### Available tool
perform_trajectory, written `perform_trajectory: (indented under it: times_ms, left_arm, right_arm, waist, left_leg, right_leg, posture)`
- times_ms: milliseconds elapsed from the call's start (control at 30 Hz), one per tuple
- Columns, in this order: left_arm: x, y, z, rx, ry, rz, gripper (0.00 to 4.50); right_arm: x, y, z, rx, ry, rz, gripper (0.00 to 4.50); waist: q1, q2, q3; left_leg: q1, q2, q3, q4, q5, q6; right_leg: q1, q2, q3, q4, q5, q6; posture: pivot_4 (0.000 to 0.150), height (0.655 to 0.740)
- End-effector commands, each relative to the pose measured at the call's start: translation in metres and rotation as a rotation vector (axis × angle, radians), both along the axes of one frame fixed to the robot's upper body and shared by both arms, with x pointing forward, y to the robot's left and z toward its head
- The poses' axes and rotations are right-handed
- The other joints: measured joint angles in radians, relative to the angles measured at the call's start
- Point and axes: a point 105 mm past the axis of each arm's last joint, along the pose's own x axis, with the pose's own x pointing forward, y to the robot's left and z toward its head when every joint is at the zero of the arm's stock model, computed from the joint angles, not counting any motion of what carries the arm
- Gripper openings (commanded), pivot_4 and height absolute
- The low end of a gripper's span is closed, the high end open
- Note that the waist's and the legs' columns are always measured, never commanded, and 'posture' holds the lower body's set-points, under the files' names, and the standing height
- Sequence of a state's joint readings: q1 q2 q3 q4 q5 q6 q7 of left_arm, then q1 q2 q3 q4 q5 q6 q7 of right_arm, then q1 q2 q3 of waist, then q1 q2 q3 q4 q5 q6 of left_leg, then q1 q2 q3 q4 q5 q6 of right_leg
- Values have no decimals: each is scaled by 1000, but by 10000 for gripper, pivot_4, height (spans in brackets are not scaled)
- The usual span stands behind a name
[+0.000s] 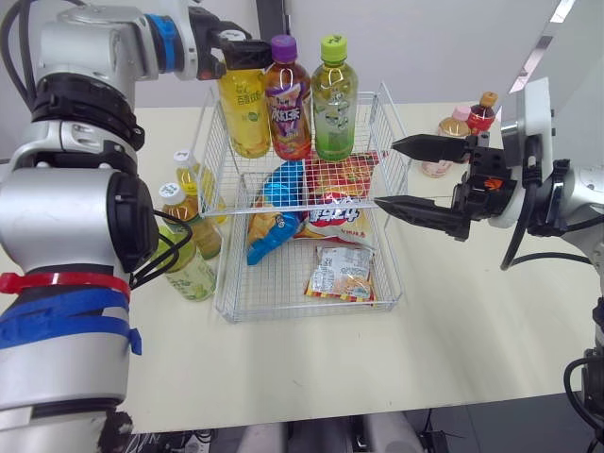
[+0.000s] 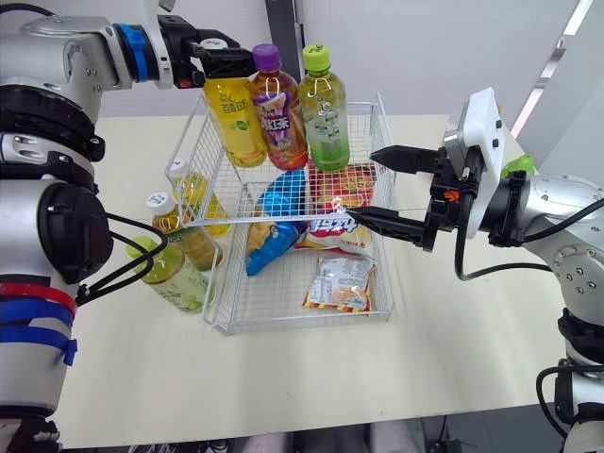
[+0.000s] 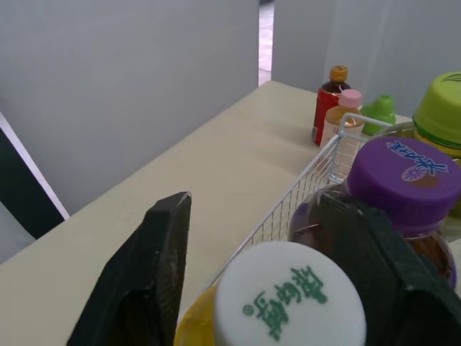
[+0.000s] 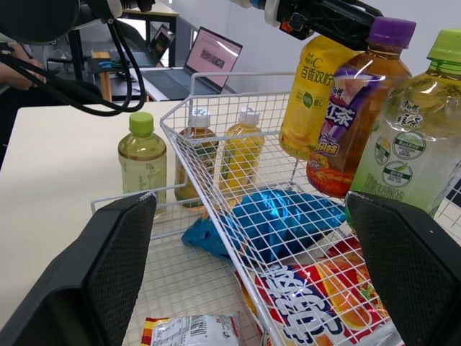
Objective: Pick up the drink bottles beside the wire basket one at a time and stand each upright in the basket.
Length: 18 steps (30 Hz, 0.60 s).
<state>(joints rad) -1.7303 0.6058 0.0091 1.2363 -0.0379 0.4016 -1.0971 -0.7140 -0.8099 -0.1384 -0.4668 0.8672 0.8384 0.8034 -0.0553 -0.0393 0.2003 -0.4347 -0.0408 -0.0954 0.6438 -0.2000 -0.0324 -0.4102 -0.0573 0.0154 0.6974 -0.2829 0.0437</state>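
- Cream table (image 1: 283, 368), grey wall (image 1: 425, 47) behind.
- Three spare bottles (image 1: 193, 269) stand left of the wire basket (image 1: 229, 245), partly hidden by the left arm (image 1: 66, 217).
- Left gripper (image 1: 236, 52) opening around the neck of the yellow bottle (image 1: 245, 113) at the basket's back-left corner; can't tell if its base rests.
- Purple-cap bottle (image 1: 288, 104) and green-cap bottle (image 1: 333, 104) upright alongside.
- Right gripper (image 1: 387, 173) spread wide, empty, by the basket's right wall, partly blocking small bottles (image 1: 483, 111).
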Motion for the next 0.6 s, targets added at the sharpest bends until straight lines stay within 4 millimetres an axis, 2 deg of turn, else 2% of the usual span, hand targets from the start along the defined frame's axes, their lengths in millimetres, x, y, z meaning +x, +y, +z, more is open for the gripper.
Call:
perform_trajectory:
  times_ms: [33, 233, 367, 600]
  left_arm:
    - [-12, 2, 27, -15, -82, -29, 43849]
    - [-24, 16, 44, -62, -109, -33, 44810]
    - [-29, 31, 49, -67, -123, -5, 44810]
    - [-65, 56, 67, -97, -146, -52, 44810]
  right_arm:
    - [-7, -3, 10, 9, -53, -6, 45000]
    - [-7, -4, 9, 9, -48, -6, 45000]
    - [-5, -4, 9, 7, -48, -2, 45000]
    - [-5, -4, 10, 4, -52, 2, 45000]
  waist:
    - [0, 0, 0]
    - [-1, 0, 0]
    - [-1, 0, 0]
    - [-4, 0, 0]
  left_leg:
    - [0, 0, 0, 0, 0, 0]
    - [0, 0, 0, 0, 0, 0]
    - [0, 0, 0, 0, 0, 0]
    - [0, 0, -1, 0, 0, 0]
  right_leg:
    - [0, 0, 0, 0, 0, 0]
    - [0, 0, 0, 0, 0, 0]
    - [0, 0, 0, 0, 0, 0]
    - [0, 0, 0, 0, 0, 0]
  posture:
    - [1500, 7359]
    - [1500, 7359]
    - [1500, 7359]
    - [1500, 7359]
